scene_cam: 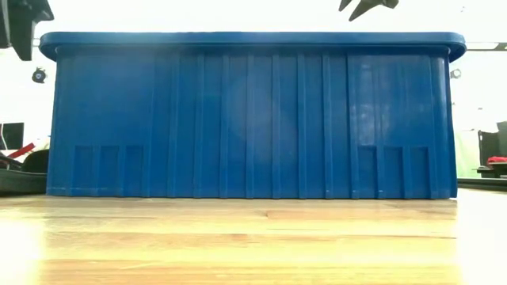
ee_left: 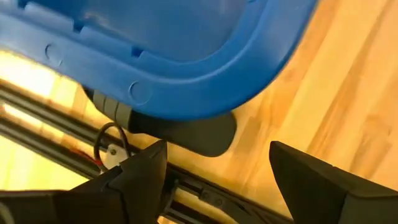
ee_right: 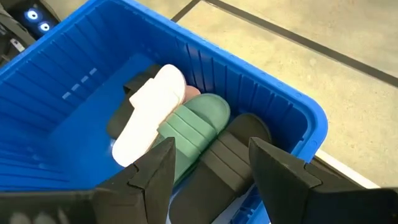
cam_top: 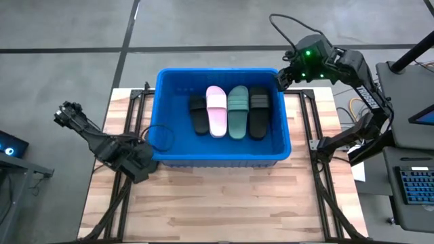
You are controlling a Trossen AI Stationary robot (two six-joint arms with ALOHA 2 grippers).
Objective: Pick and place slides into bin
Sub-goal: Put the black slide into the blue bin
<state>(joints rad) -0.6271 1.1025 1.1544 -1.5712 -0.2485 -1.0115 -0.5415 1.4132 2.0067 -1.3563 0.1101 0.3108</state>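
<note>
The blue bin (cam_top: 220,157) stands in the middle of the wooden table. Inside it, several slides lie side by side on its floor, straps up: a black one (cam_top: 197,115), a light pink one (cam_top: 216,110), a green one (cam_top: 238,112) and a dark one (cam_top: 258,112). My left gripper (cam_top: 141,165) is outside the bin at its near left corner, pointing down at the table, open and empty (ee_left: 217,168). My right gripper (cam_top: 280,80) hovers above the bin's far right corner, open and empty (ee_right: 211,165), looking down on the slides (ee_right: 196,127).
Dark frame rails (cam_top: 319,176) run along both sides of the table top. Bare wood (cam_top: 217,203) lies between the bin and the table's near edge. In the low view the bin's near wall (scene_cam: 253,119) fills the picture. A keyboard (cam_top: 415,186) sits off the table at the right.
</note>
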